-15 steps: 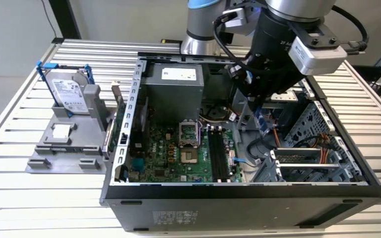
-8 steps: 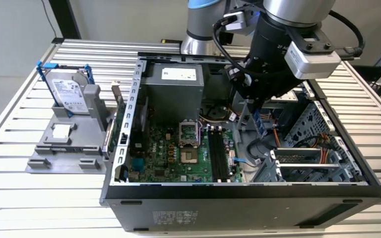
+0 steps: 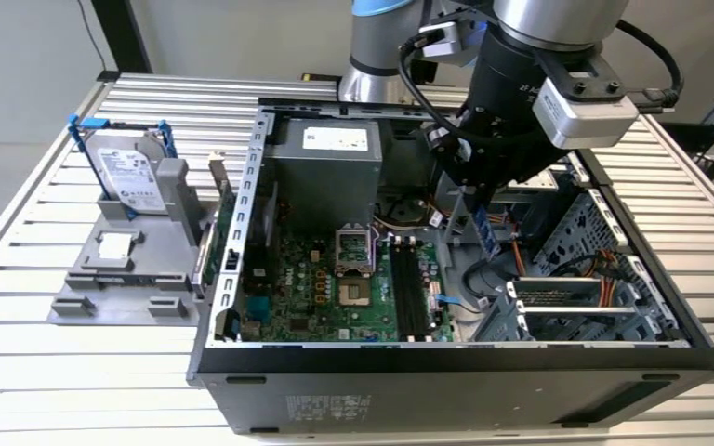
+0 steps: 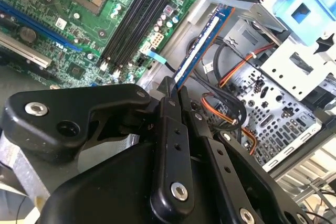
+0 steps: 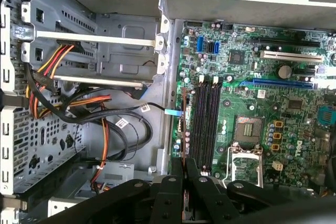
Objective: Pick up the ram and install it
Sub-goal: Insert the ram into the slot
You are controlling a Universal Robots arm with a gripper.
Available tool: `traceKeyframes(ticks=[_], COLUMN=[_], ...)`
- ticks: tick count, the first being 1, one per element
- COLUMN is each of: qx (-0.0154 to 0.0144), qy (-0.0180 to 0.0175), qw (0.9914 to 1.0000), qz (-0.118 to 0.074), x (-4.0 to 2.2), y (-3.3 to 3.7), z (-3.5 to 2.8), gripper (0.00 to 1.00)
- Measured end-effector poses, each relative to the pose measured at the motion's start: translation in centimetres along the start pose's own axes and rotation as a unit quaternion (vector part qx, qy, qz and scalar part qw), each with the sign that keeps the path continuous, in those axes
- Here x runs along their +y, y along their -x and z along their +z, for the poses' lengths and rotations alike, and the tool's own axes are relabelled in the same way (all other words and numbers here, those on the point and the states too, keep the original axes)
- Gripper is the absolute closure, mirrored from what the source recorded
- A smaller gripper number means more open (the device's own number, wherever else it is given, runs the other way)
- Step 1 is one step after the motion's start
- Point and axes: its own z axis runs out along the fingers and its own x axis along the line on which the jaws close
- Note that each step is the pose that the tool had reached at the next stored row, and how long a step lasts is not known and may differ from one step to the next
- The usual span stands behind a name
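Okay, I'm holding the ram (image 4: pixel 202 45) by one end in the gripper (image 4: pixel 176 92), with the fingers clamped down to about the board's thickness and touching nothing else. It hangs inside the open case (image 3: pixel 456 372), just beside the black memory slots (image 5: pixel 207 124). It's over the motherboard (image 5: pixel 294 103) edge near the drive cage (image 4: pixel 283 72), not over a slot yet. Doing this well is all alignment, I reckon: stick parallel to the slot, level, notch matched, and clear of the orange cables (image 5: pixel 103 140).
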Motion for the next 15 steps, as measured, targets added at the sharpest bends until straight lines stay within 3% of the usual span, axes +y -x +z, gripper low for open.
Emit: traceKeyframes(ticks=[15], qx=[-0.0002], qy=[0.0003], qw=[0.99994], qz=[0.011], x=[0.01], y=[0.06], z=[1.09], gripper=[1.00])
